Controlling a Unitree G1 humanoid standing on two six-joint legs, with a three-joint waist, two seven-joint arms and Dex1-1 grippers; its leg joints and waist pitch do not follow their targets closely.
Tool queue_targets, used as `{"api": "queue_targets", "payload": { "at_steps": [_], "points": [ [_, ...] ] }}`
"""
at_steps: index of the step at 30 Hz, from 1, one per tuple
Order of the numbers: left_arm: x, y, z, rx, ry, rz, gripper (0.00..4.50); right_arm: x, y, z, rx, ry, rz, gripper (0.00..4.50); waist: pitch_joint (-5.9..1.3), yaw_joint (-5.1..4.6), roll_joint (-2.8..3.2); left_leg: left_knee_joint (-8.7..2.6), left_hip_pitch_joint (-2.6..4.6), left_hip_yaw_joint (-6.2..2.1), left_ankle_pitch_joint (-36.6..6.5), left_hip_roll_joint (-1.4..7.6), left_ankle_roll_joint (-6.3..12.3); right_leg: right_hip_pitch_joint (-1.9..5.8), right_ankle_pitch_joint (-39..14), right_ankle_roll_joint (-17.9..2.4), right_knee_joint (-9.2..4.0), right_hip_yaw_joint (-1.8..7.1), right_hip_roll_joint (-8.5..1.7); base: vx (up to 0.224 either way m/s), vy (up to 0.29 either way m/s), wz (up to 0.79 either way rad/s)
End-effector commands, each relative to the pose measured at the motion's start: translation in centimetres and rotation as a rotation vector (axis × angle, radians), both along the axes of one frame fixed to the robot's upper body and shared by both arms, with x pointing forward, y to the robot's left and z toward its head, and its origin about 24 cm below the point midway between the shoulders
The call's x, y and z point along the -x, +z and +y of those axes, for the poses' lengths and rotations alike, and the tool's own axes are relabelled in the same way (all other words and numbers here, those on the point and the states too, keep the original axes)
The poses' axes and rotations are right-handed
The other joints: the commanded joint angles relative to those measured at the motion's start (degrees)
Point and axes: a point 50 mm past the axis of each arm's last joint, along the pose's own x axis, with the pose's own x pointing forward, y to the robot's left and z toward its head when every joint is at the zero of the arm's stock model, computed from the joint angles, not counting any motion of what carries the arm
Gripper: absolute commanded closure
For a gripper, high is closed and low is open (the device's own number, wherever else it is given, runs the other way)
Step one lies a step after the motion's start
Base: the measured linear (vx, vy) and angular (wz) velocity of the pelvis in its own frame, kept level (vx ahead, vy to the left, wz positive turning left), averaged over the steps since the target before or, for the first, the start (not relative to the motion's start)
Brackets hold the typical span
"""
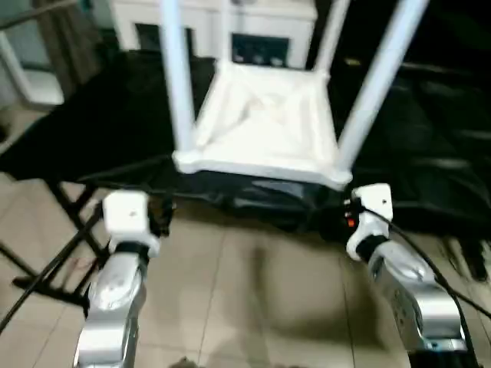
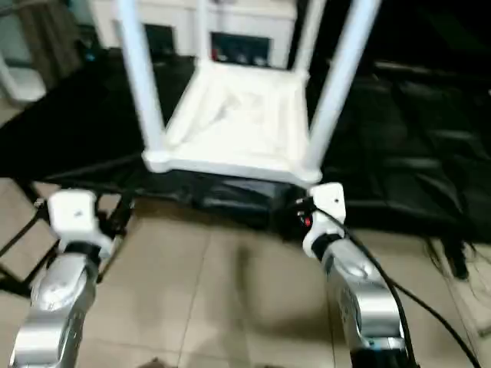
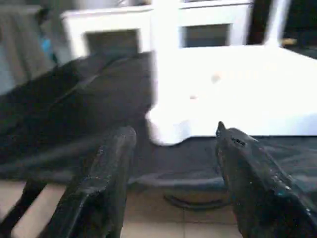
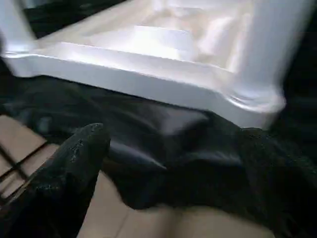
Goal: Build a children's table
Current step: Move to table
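Both silver forearms reach forward and slightly down over the tiled floor (image 1: 253, 299), stopping short of the black-draped table (image 1: 107, 123) in front of the robot. The left hand (image 3: 171, 186) sits just off the near left corner of the children's table (image 1: 265, 126). Seen from its wrist, its two black fingers (image 3: 106, 178) stand well apart with nothing between them, the corner socket and its leg straight ahead but untouched. The right hand (image 1: 345, 218) sits just below the near right corner, wrist bent a little inward. Two black fingers show from its wrist, clear of the white rim and holding nothing; the hand is spread wide.

The children's table lies upside down on the black cloth, its ribbed underside facing up. Four white legs stand upright from the corner sockets: the near left leg (image 1: 176, 77), the near right leg (image 1: 380, 80) leaning a little outward, and the two far legs behind. A white cabinet (image 1: 215, 23) with dark door panels stands beyond it. A black cable (image 2: 418, 307) trails along the right forearm.
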Motion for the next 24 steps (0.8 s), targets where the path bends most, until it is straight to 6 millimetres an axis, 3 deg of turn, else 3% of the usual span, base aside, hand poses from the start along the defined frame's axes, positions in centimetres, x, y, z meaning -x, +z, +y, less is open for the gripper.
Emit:
{"api": "queue_targets", "payload": {
  "at_steps": [1,2,3,4,5,6,7,8,9,10,11,12,13,14,15,16,17,18,19,20,21,22,23,24],
  "points": [
    [-0.2,-0.3,-0.2,-0.031,0.006,0.017,1.60,-0.1,0.1,-0.3,-0.003,-0.024,-0.006,0.00,-2.71,-0.15,-0.93,-5.95,-1.52,-2.97,-18.87,2.30,-0.12,1.82,-29.04,-4.28,-5.44,0.62,-3.35,-0.047,0.033,-0.59],
    [-0.2,-0.3,-0.2,-0.031,0.006,0.017,1.60,-0.1,0.1,-0.3,-0.003,-0.024,-0.006,0.00,-2.71,-0.15,-0.93,-5.95,-1.52,-2.97,-18.87,2.30,-0.12,1.82,-29.04,-4.28,-5.44,0.62,-3.35,0.009,0.033,-0.31],
    [-0.3,-0.2,0.1,-0.014,0.031,0.006,1.60,-0.2,0.2,-0.1,0.004,-0.001,-0.013,0.00,-3.59,-1.89,2.27,-7.07,1.39,-5.23,-23.20,4.31,-4.99,0.52,-19.14,-5.01,-4.55,-2.41,-1.32,0.009,0.033,-0.31],
    [-0.3,-0.1,0.2,-0.011,0.038,0.000,1.60,-0.3,0.3,-0.1,0.005,0.007,-0.013,0.00,-3.53,-3.49,2.94,-9.00,1.00,-7.95,-17.86,7.78,-4.97,1.69,-7.25,-6.95,-2.76,-4.67,-1.19,0.000,0.000,0.00],
    [-0.4,-0.1,0.3,-0.006,0.045,0.001,1.60,-0.3,0.3,0.0,0.004,0.013,-0.014,0.00,-3.54,-3.78,3.26,-9.68,0.93,-8.80,-14.91,9.34,-3.88,1.84,-3.93,-7.88,-1.63,-5.61,-1.60,0.000,0.000,0.00],
    [-0.4,-0.2,0.5,0.008,0.061,0.007,1.60,-0.3,0.3,0.1,0.001,0.025,-0.015,0.00,-3.75,-3.64,3.81,-9.61,1.53,-8.90,-12.50,10.34,-1.80,1.11,-2.56,-8.91,-1.23,-6.41,-1.98,0.000,0.000,0.00],
    [-0.5,-0.1,0.7,0.026,0.077,0.000,1.60,-0.3,0.5,0.4,0.005,0.060,-0.023,0.00,-3.81,-4.68,2.95,-9.29,0.61,-8.28,-7.49,10.62,8.12,1.82,-2.03,-12.13,-1.10,-7.39,-3.55,0.034,-0.090,0.08],
    [-0.5,-0.2,0.8,0.021,0.087,0.013,1.60,-0.3,0.6,0.6,0.004,0.083,-0.028,0.00,-3.97,-4.51,2.51,-8.39,0.50,-7.05,-8.51,9.54,10.86,1.75,-2.52,-14.27,-2.03,-7.38,-4.08,0.029,-0.140,0.03],
    [-0.4,0.0,1.0,0.032,0.095,-0.005,1.60,-0.3,0.8,0.9,-0.005,0.118,-0.042,0.00,-3.98,-4.39,0.67,-4.02,-1.19,-2.61,-11.36,3.01,13.24,2.29,-5.31,-19.78,-6.02,-6.55,-5.33,0.029,-0.140,0.03],
    [-0.4,0.0,1.0,0.033,0.096,-0.007,1.60,-0.3,0.9,0.9,-0.006,0.121,-0.044,0.00,-4.32,-3.61,-0.36,-0.72,-2.09,-1.11,-10.75,-0.69,11.99,3.43,-11.08,-18.94,-7.60,-5.79,-6.26,0.010,-0.143,0.06],
    [-0.4,0.1,1.1,0.038,0.099,-0.014,1.60,-0.3,1.0,1.0,-0.011,0.130,-0.050,0.00,-4.49,-1.71,-0.66,-0.65,-2.90,-2.47,-3.58,-0.27,8.33,4.73,-22.98,-12.74,-8.34,-4.17,-8.63,-0.001,-0.148,0.02],
    [-0.4,0.2,1.1,0.040,0.098,-0.016,1.60,-0.3,1.0,1.0,-0.010,0.131,-0.051,0.00,-4.28,-0.96,-0.69,-2.20,-3.72,-2.65,0.65,0.34,6.63,4.50,-26.27,-6.54,-7.98,-4.57,-7.30,-0.001,-0.148,0.02],
    [-0.4,0.2,1.1,0.039,0.099,-0.021,1.60,-0.4,1.1,1.1,-0.011,0.138,-0.055,0.00,-3.99,-0.66,-0.06,-3.34,-3.45,-3.06,0.42,1.17,5.24,3.85,-28.50,-2.60,-7.67,-5.23,-6.26,-0.002,-0.132,-0.05],
    [-0.4,0.2,1.1,0.035,0.100,-0.020,1.60,-0.5,1.1,1.1,-0.011,0.141,-0.056,0.00,-3.95,-0.48,0.30,-3.74,-2.70,-3.14,-1.58,1.61,4.17,3.55,-30.47,-1.24,-7.72,-5.63,-5.81,-0.008,-0.087,-0.01],
    [-0.3,0.2,1.1,0.031,0.102,-0.019,1.60,-0.6,1.2,1.2,0.016,0.153,-0.068,0.00,-3.64,-0.34,0.54,-4.26,-0.99,-2.90,-7.20,1.96,2.52,2.89,-35.89,0.34,-8.47,-6.16,-5.17,-0.008,-0.087,-0.01],
    [-0.4,0.2,1.1,0.030,0.103,-0.018,1.60,-0.6,1.3,1.2,0.037,0.162,-0.078,0.00,-3.30,-0.32,0.91,-4.93,0.61,-2.80,-12.91,2.44,1.39,2.70,-40.28,0.24,-8.98,-6.93,-4.76,0.000,0.000,0.00],
    [-0.3,0.2,1.1,0.032,0.102,-0.019,1.60,-0.7,1.3,1.3,0.055,0.173,-0.080,0.00,-3.20,-0.39,1.02,-5.23,1.31,-2.86,-15.33,2.74,1.07,2.68,-40.63,-0.26,-9.09,-7.21,-4.57,0.000,0.000,0.00],
    [-0.3,0.2,1.0,0.036,0.101,-0.019,1.60,-0.7,1.3,1.4,0.060,0.181,-0.079,0.00,-2.52,-0.76,1.26,-5.82,2.81,-3.12,-21.59,3.16,0.98,2.59,-42.40,-1.39,-9.51,-8.56,-3.98,0.000,0.000,0.00],
    [-0.3,0.3,1.0,0.038,0.100,-0.019,1.60,-0.7,1.3,1.5,0.062,0.187,-0.078,0.00,-2.19,-0.90,0.98,-7.28,-2.82,-5.43,-23.42,2.44,3.16,7.57,-45.64,-0.26,-8.43,-11.51,-6.84,0.000,0.000,0.00],
    [-0.3,0.3,1.0,0.040,0.100,-0.019,1.60,-0.7,1.3,1.6,0.062,0.194,-0.075,0.00,-2.44,0.18,2.48,-6.72,-0.79,-5.44,-26.43,2.59,2.97,6.98,-46.90,-0.67,-8.74,-11.98,-7.11,0.017,0.058,0.36],
    [-0.3,0.3,1.0,0.047,0.097,-0.020,1.60,-0.7,1.3,1.7,0.064,0.200,-0.076,0.00,-2.03,-0.80,1.61,-6.36,-0.39,-5.52,-27.56,2.09,3.49,6.54,-47.89,-0.96,-9.34,-12.70,-7.23,0.017,0.058,0.36],
    [-0.3,0.2,0.9,0.049,0.094,-0.018,1.60,-0.6,1.3,1.8,0.061,0.205,-0.076,0.00,-2.05,-1.00,2.46,-5.11,-1.26,-5.75,-25.94,1.81,3.27,8.94,-50.28,-2.11,-10.16,-14.30,-9.04,0.053,0.058,0.60],
    [-0.3,0.2,0.9,0.051,0.092,-0.018,1.60,-0.6,1.3,1.8,0.057,0.207,-0.079,0.00,-1.90,-1.36,2.10,-4.92,-1.25,-5.66,-25.88,1.64,3.37,8.96,-50.14,-2.37,-10.28,-14.66,-8.97,0.067,0.037,0.55],
    [-0.2,0.2,0.8,0.056,0.089,-0.017,1.60,-0.4,1.4,1.9,0.040,0.212,-0.088,0.00,-1.89,-1.99,2.39,-4.88,0.23,-5.82,-27.19,2.35,2.09,8.56,-48.53,-3.44,-10.46,-15.22,-8.32,0.067,0.037,0.55]
  ]
}}
